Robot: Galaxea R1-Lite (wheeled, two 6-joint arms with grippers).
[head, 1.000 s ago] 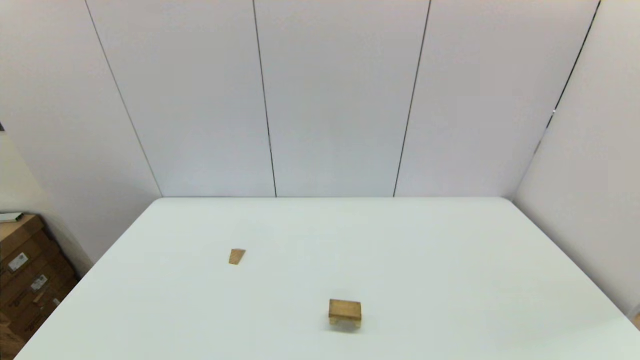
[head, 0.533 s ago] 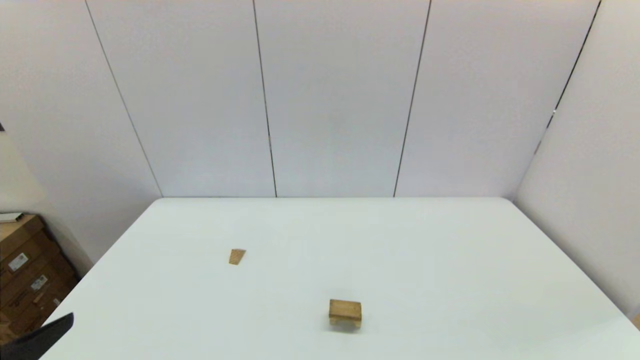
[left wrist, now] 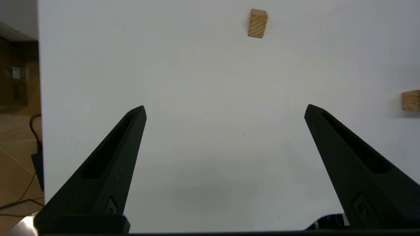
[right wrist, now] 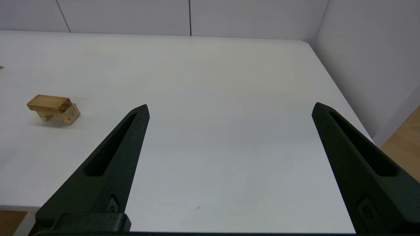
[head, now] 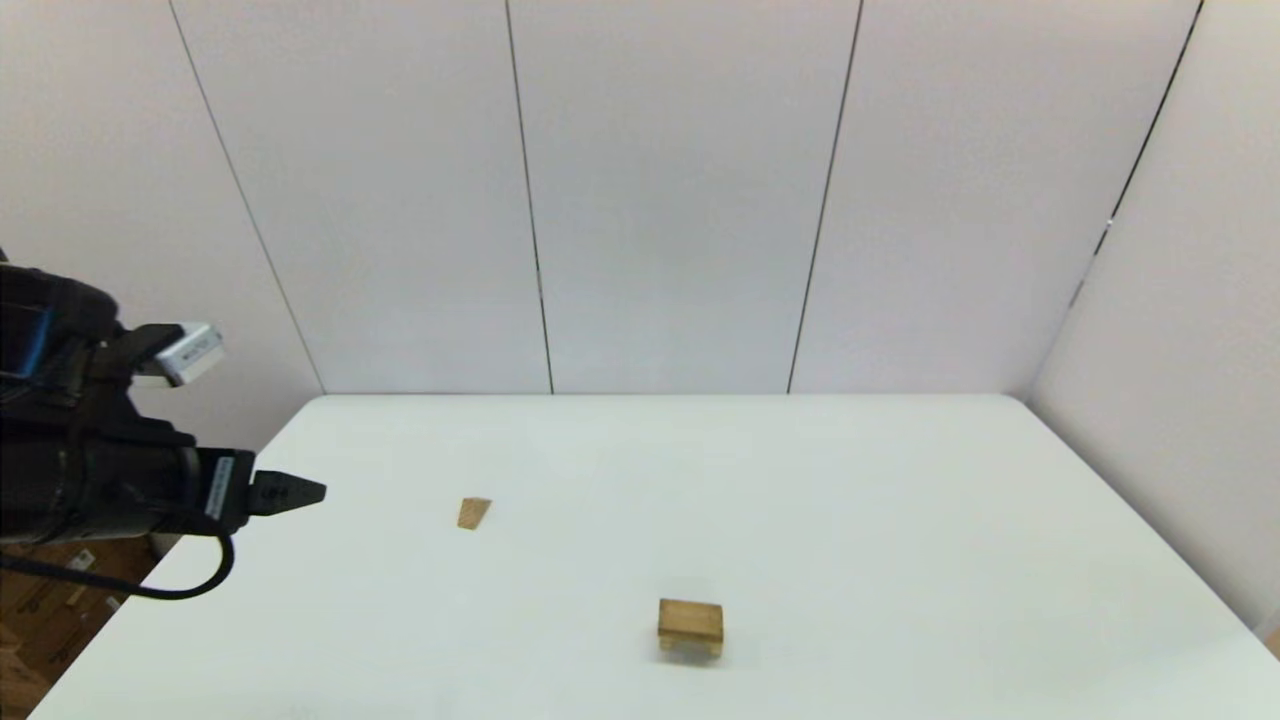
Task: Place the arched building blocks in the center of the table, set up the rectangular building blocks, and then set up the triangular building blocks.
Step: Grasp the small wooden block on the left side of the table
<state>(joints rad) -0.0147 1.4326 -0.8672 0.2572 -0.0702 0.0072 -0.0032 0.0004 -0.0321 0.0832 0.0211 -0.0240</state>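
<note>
Near the front middle of the white table point(head: 900, 500) stands the arched block point(head: 690, 645), with the rectangular slab point(head: 690, 618) lying flat on top of it. From the right wrist view the same pair shows as the slab point(right wrist: 49, 102) on the arched block point(right wrist: 70, 114). The small triangular block point(head: 474, 513) lies alone further left and back, and also shows in the left wrist view point(left wrist: 257, 23). My left gripper point(head: 300, 492) hangs open and empty over the table's left edge, well short of the triangular block. The right gripper point(right wrist: 229, 106) is open and empty, well above the table's front right.
Cardboard boxes point(head: 40, 600) stand on the floor past the table's left edge. White panel walls close the back and the right side. An edge of the stacked pair point(left wrist: 410, 100) shows at the side of the left wrist view.
My left arm has come up from the lower left into the head view and now reaches over the table's left edge. The blocks have not moved.
</note>
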